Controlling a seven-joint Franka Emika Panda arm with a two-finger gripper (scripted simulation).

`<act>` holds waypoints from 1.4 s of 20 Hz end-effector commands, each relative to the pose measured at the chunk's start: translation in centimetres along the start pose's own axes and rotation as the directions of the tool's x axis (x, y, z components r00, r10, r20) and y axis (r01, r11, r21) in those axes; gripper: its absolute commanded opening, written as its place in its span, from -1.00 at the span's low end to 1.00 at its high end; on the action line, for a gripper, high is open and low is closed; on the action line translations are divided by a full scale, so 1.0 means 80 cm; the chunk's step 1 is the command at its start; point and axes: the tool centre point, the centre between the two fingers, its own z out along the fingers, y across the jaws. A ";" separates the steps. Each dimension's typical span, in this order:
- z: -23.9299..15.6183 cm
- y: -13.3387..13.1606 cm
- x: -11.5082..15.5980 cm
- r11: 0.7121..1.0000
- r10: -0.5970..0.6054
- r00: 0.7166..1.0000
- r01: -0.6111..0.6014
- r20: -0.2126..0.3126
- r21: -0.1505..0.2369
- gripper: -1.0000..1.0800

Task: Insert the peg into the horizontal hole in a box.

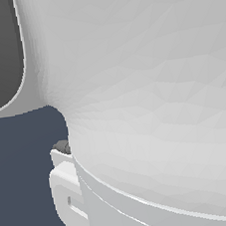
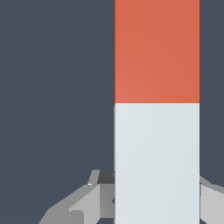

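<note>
The robot arm's white body (image 1: 154,105) fills most of the exterior view, blocking the scene; dark floor (image 1: 23,186) shows only toward eight o'clock. In the wrist view, the peg (image 2: 156,109) runs from twelve to six o'clock, orange-red then pale grey-white. The gripper (image 2: 151,199) fingers (image 2: 83,203) flank its pale end; whether they clamp it cannot be told.

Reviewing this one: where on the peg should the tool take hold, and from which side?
On the pale grey-white half of the peg, where the tool already straddles it in the wrist view. Come across the bar's width: its flat, parallel long faces suit the fingers. Firm contact cannot be told.
</note>
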 end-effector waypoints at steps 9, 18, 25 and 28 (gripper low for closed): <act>-0.015 -0.007 0.034 0.999 -0.045 0.999 0.045 0.001 0.000 -1.00; -0.082 -0.057 0.178 0.971 -0.237 0.971 0.237 0.003 -0.001 -1.00; -0.143 -0.126 0.299 0.914 -0.405 0.914 0.405 0.003 -0.002 -1.00; -0.159 -0.149 0.330 0.893 -0.450 0.893 0.450 0.003 -0.002 -1.00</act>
